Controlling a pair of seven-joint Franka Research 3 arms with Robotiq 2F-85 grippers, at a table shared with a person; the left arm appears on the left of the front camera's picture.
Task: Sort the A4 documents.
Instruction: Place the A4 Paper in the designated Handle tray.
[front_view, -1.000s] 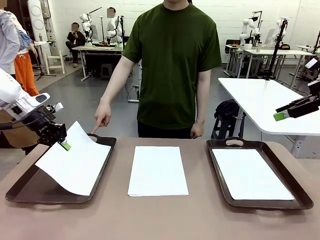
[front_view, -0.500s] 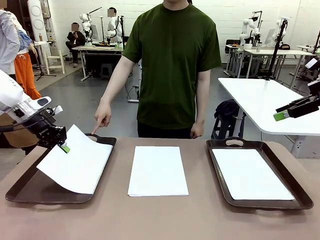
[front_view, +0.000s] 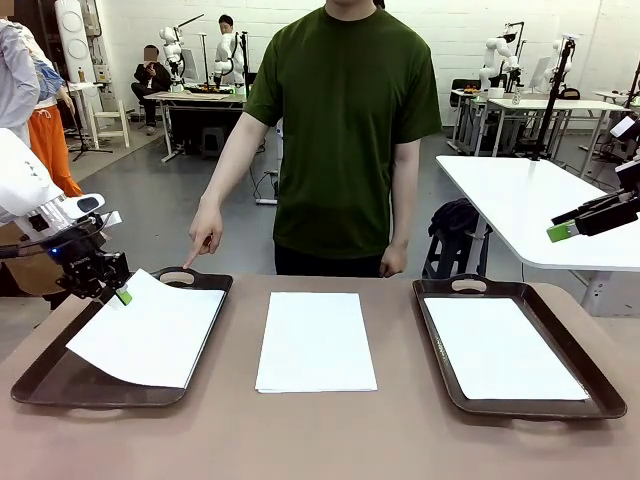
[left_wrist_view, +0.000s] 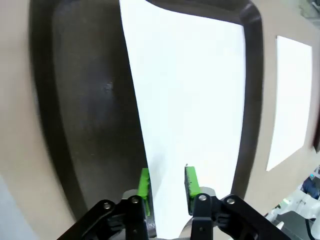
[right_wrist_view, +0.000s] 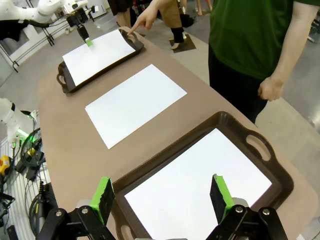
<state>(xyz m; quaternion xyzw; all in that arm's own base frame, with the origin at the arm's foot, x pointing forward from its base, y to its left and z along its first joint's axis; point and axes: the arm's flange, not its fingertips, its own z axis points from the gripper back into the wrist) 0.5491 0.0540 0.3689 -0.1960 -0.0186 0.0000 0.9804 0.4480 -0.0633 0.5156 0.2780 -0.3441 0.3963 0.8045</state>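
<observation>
A4 sheet (front_view: 148, 335) now lower, settling into left tray (front_view: 60, 375). Left tool (front_view: 120, 294) at its upper-left corner, jaws narrowly parted astride the edge. Right tool (front_view: 560, 232) wide, far right.

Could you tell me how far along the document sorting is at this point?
Done: one sheet lies in the right tray. In hand: another sheet is in the left tray, its corner between the open jaws of the left gripper; the person's hand points there. Left: the paper on the table between the trays. The right gripper is open, holding nothing.
</observation>
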